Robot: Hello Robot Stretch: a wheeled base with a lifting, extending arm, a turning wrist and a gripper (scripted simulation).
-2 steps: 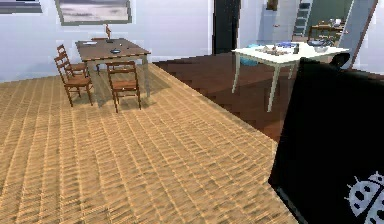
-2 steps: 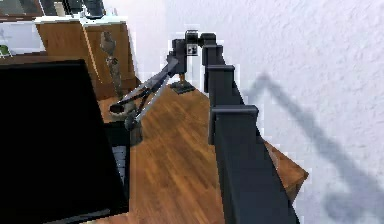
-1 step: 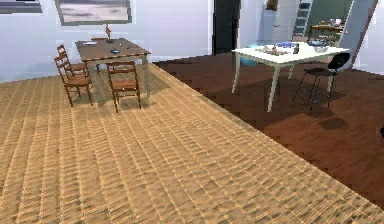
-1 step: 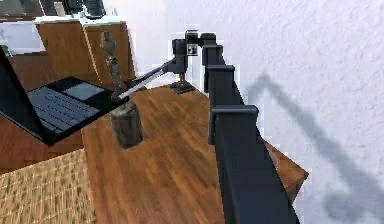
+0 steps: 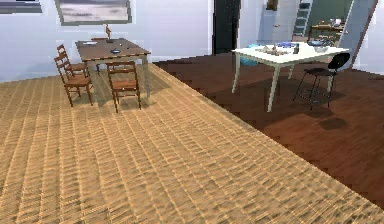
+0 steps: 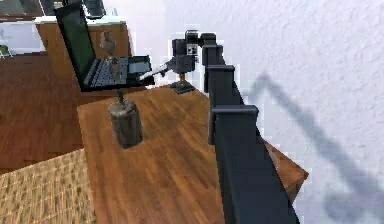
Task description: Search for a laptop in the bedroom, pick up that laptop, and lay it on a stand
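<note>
An open dark laptop point(image 6: 98, 62) with a black screen sits at the far left end of a brown wooden tabletop point(image 6: 170, 160) in the arm side view. The arm point(image 6: 238, 145) reaches out along the table's right side. At its far end the gripper point(image 6: 153, 70) points left, its thin fingers meeting the laptop's right edge. I cannot tell whether it holds the laptop or whether the laptop rests on the wood.
A small dark figure on a cylinder base point(image 6: 124, 122) stands mid-table, and a small dark object point(image 6: 183, 86) lies below the gripper. In the forward view stand a wooden dining table point(image 5: 112, 50) with chairs point(image 5: 124, 84), a white table point(image 5: 277, 58) and a black chair point(image 5: 323, 72).
</note>
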